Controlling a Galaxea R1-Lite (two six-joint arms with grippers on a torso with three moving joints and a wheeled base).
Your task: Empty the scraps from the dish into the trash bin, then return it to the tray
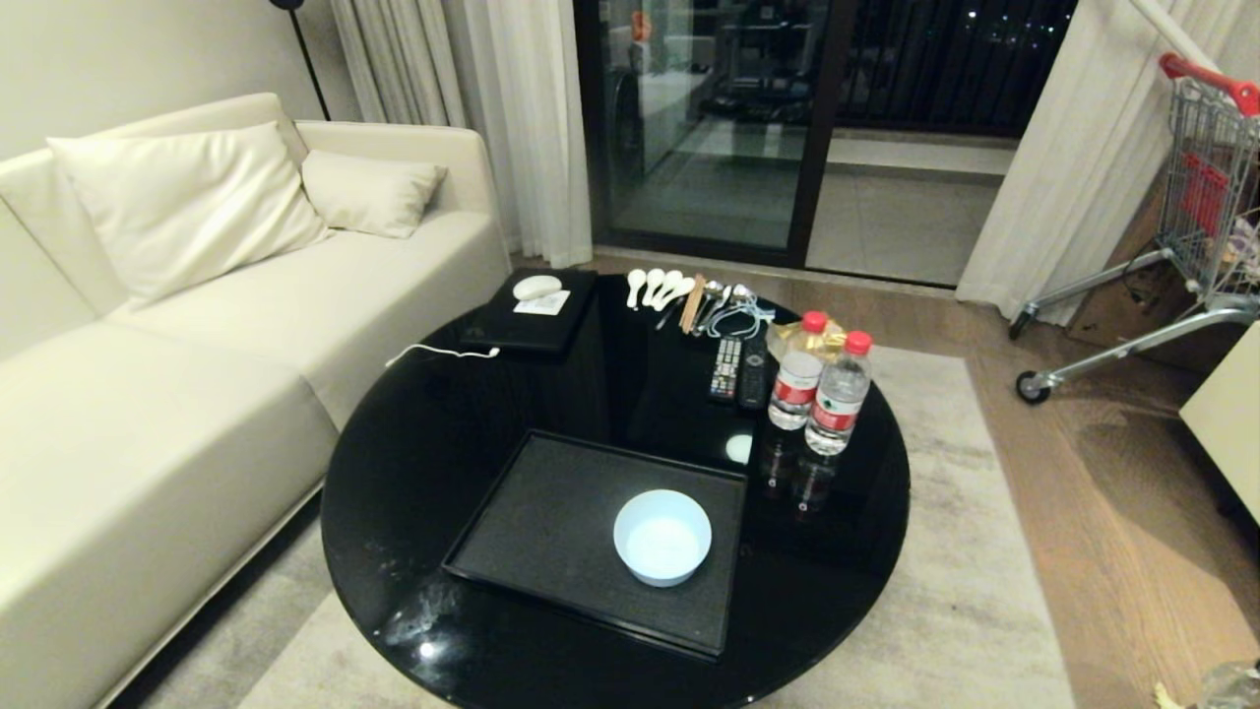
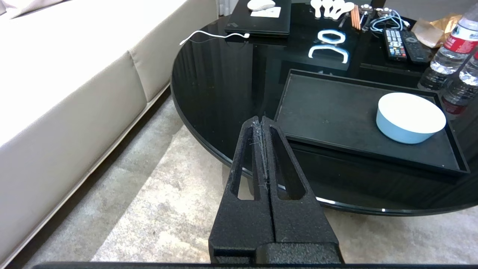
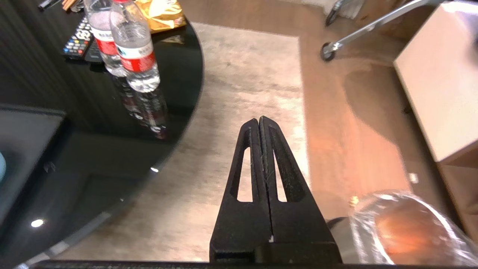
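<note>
The dish [image 1: 662, 537] is a pale-blue bowl standing upright on the right part of the black tray [image 1: 536, 532], and its inside looks bare. The left wrist view shows the same dish [image 2: 410, 116] and tray [image 2: 328, 108]. My left gripper [image 2: 261, 118] hangs shut and holds nothing, high beside the table's near edge. Over the rug to the right of the table, my right gripper [image 3: 258, 119] is shut and holds nothing. The trash bin [image 3: 403, 231] with its clear liner stands on the floor close beside it, an orange blur inside. Its rim [image 1: 1230, 686] peeks into the head view's corner.
On the round black table [image 1: 413, 443] stand two water bottles [image 1: 822, 394], remotes [image 1: 738, 369], white spoons [image 1: 655, 286] and a black box [image 1: 532, 310]. A cream sofa [image 1: 197, 345] lies to the left, and a shopping cart [image 1: 1201, 197] is at far right.
</note>
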